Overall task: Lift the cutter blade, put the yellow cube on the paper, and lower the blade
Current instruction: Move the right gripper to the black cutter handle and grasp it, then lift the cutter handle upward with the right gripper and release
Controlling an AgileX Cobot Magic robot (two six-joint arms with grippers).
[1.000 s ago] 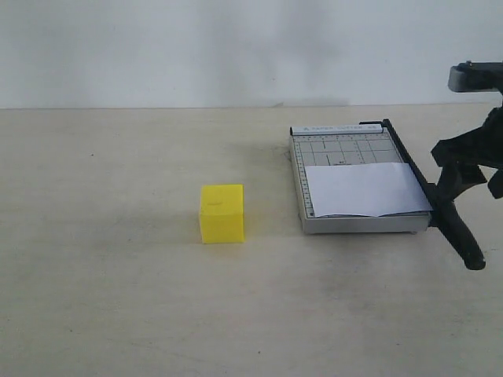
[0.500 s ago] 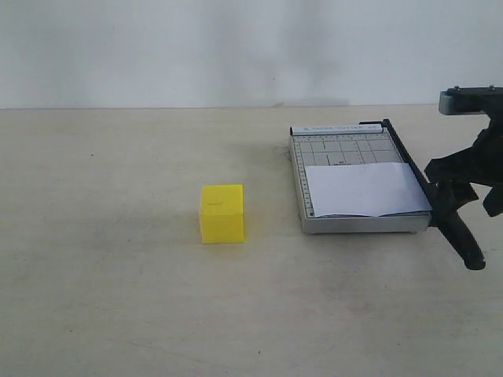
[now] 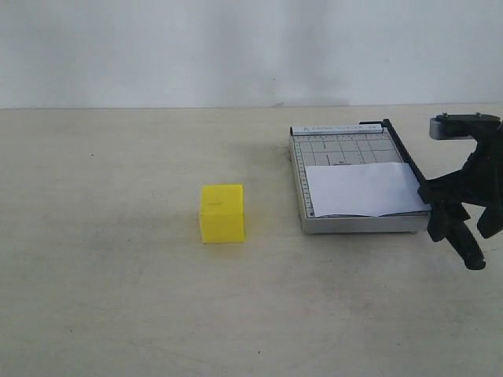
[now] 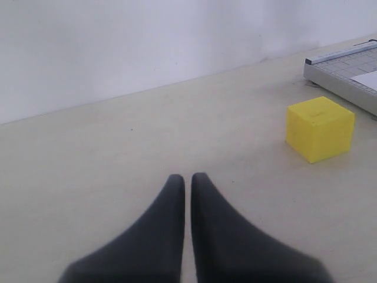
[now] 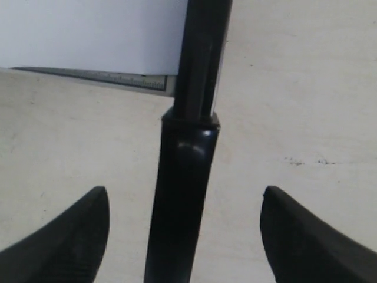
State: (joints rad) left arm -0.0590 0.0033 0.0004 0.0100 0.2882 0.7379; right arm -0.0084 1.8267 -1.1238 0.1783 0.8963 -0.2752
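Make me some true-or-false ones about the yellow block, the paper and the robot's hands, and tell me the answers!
1. The yellow cube sits on the paper. False: it stands on the table, away from the paper.
2. The cutter blade lies down along the edge of the trimmer. True.
3. The right hand is open, its fingers on either side of the blade's handle. True.
4. The left hand holds the cube. False: it is shut and empty.

Grey gridded trimmer base (image 3: 346, 149) rests on beige table (image 3: 118, 298) — white wall (image 3: 157, 47) behind.
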